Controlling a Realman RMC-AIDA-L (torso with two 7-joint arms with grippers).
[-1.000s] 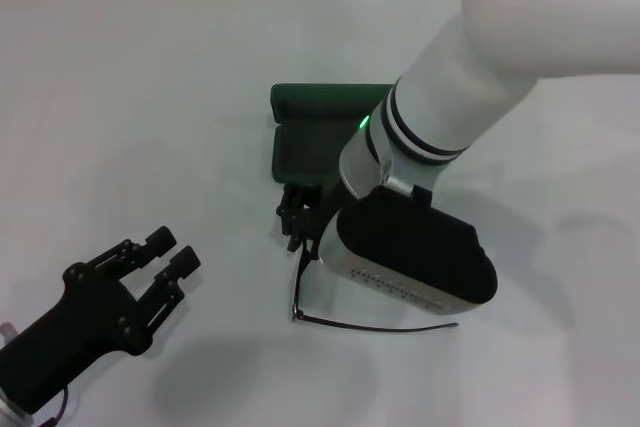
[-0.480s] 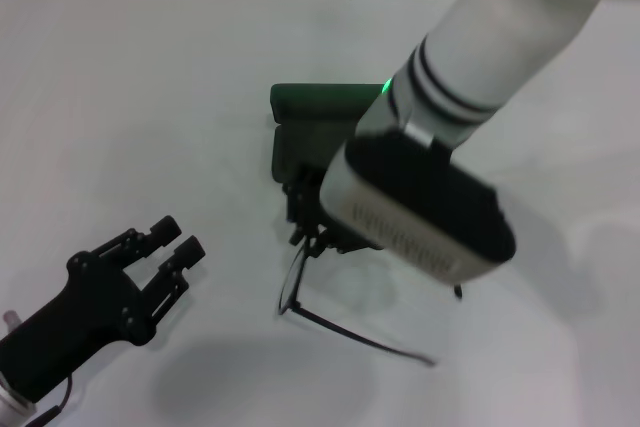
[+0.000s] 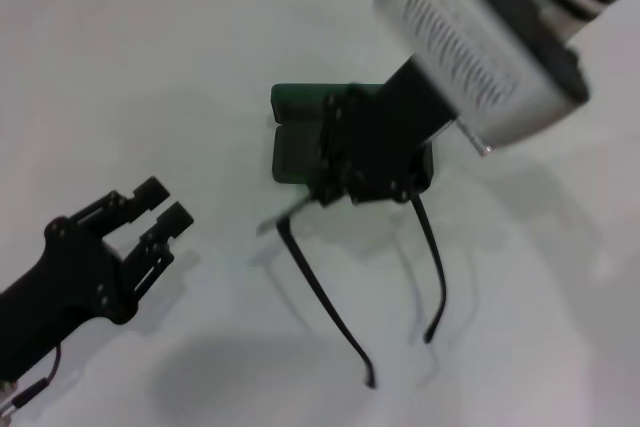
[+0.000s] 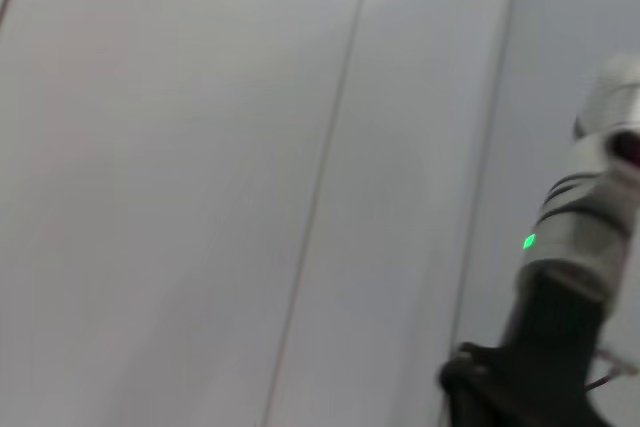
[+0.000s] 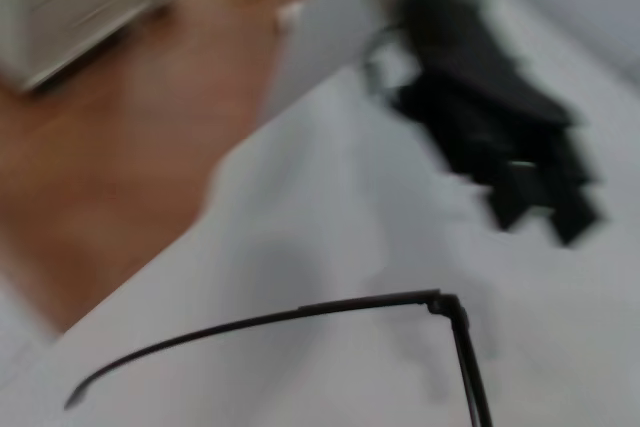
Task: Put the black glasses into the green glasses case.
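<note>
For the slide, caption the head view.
Right hand lifts the black glasses by the front, temples hanging over the table, before the open green glasses case; left hand rises, part open.

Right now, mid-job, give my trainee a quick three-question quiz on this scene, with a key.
1. True or false: the black glasses lie flat on the table.
2. Which gripper holds the glasses? A) left gripper B) right gripper
3. Fill in: the lid of the green glasses case is ____.

Key
1. False: they hang lifted, temple arms pointing toward the robot.
2. B: the right gripper grips the front frame just above the case; the left gripper rises, part open, off to the robot's left.
3. Open: the lining shows.
</note>
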